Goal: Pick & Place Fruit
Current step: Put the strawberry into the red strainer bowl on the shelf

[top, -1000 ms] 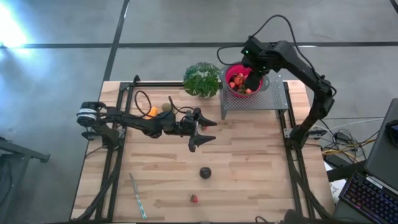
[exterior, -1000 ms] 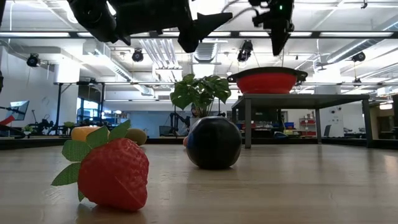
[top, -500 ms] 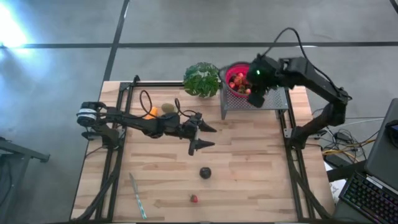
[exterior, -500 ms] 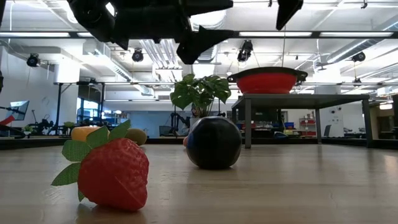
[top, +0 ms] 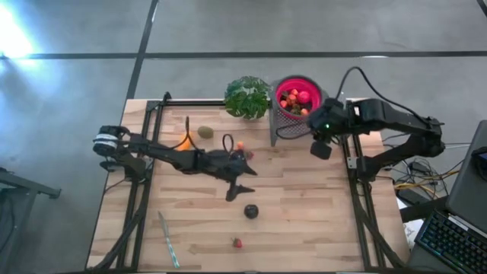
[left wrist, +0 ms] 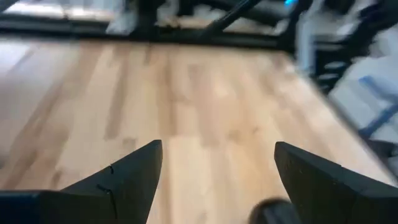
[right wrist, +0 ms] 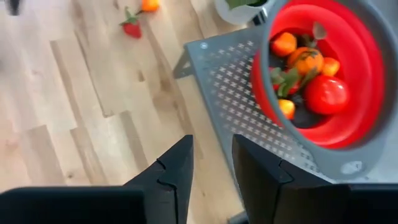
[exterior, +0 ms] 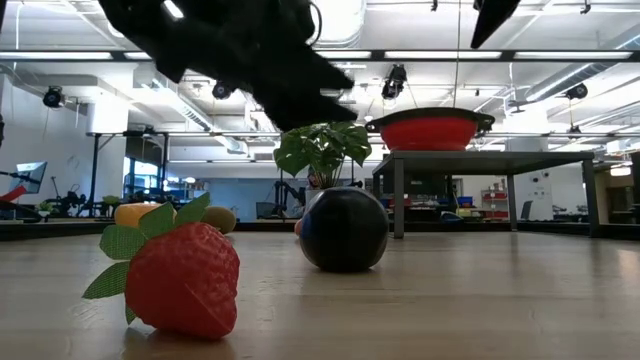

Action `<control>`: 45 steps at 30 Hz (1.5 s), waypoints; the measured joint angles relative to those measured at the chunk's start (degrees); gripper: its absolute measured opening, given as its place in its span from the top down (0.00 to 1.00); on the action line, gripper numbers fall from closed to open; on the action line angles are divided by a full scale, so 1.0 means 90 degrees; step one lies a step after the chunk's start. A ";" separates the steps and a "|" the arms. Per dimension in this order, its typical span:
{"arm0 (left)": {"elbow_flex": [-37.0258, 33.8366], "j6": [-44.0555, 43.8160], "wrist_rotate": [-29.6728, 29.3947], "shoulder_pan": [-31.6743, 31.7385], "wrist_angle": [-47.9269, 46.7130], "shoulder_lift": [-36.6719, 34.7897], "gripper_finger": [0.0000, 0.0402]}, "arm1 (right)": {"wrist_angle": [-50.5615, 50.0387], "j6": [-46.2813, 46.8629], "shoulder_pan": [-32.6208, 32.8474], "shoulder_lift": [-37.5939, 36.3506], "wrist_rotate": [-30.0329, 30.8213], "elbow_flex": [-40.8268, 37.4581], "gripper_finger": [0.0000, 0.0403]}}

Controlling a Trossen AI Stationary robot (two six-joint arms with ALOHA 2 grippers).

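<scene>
High view shows the job well on but not finished: the red bowl [top: 295,97], standing on a grey perforated stand [top: 304,124] at the table's [top: 304,221] far edge toward the right corner, already holds a heap of toy fruit [right wrist: 305,68], among them a red apple, orange balls and a strawberry. Left on the table are a dark round fruit [top: 250,211] and a small strawberry [top: 237,243] near the front edge around the middle, a kiwi [top: 205,132] and an orange piece [top: 185,141] toward the far left, beside the leafy plant [top: 247,97], and another strawberry [top: 240,148] mid-table; the wrist view adds a small orange one by it. The left gripper [top: 242,181] hangs over the middle, jaws spread and empty, close to the dark round fruit. The right gripper [top: 320,144] sits just off the stand's near edge, fingers [right wrist: 171,171] narrowly apart with nothing between them. A pale stick [top: 168,238] lies by the front left corner
</scene>
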 joint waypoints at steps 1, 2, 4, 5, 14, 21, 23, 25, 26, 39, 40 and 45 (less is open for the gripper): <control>0.0000 -0.0113 -0.0302 -0.0026 -0.0183 -0.0002 0.22 | 0.0113 0.0013 0.0055 -0.0061 0.0001 -0.0119 0.75; 0.0002 -0.0216 -0.0584 -0.0027 -0.0404 -0.0004 0.22 | 0.0249 0.0020 0.0105 -0.0130 0.0001 -0.0242 0.75; 0.0020 -0.0461 -0.1016 -0.0009 -0.0986 -0.0004 0.22 | 0.0469 0.0023 0.0168 -0.0228 0.0007 -0.0466 0.76; 0.0027 -0.0591 -0.1155 -0.0009 -0.1266 -0.0004 0.23 | 0.0542 0.0023 0.0181 -0.0262 0.0007 -0.0546 0.76; 0.0075 -0.0701 -0.0111 -0.1349 -0.1730 -0.0008 0.26 | 0.0682 -0.0028 0.0187 -0.0286 0.0033 -0.0976 0.77; 0.0124 -0.0438 -0.1535 -0.2862 -0.1722 0.0009 0.26 | 0.1143 -0.0208 0.0184 -0.0291 0.0064 -0.1029 0.71; 0.0124 -0.0457 -0.1878 -0.3134 -0.1717 0.0009 0.26 | 0.1291 -0.0240 0.0184 -0.0296 0.0064 -0.1029 0.69; 0.0124 -0.0573 -0.2100 -0.3327 -0.1716 0.0009 0.26 | 0.1374 -0.0291 0.0184 -0.0296 0.0064 -0.1029 0.67; 0.0124 -0.0645 -0.2168 -0.3391 -0.1718 0.0011 0.26 | 0.1417 -0.0314 0.0184 -0.0296 0.0064 -0.1029 0.66; 0.0499 -0.0956 -0.1629 -0.3514 -0.1748 0.0852 0.26 | 0.1625 -0.0424 0.0184 -0.0296 0.0064 -0.1029 0.57; 0.0580 -0.0902 -0.1585 -0.3514 -0.1763 0.0952 0.26 | 0.1627 -0.0436 0.0184 -0.0296 0.0064 -0.1029 0.57; 0.1014 -0.0773 -0.1540 -0.3526 -0.1896 0.1382 0.26 | 0.1632 -0.0434 0.0184 -0.0296 0.0064 -0.1029 0.56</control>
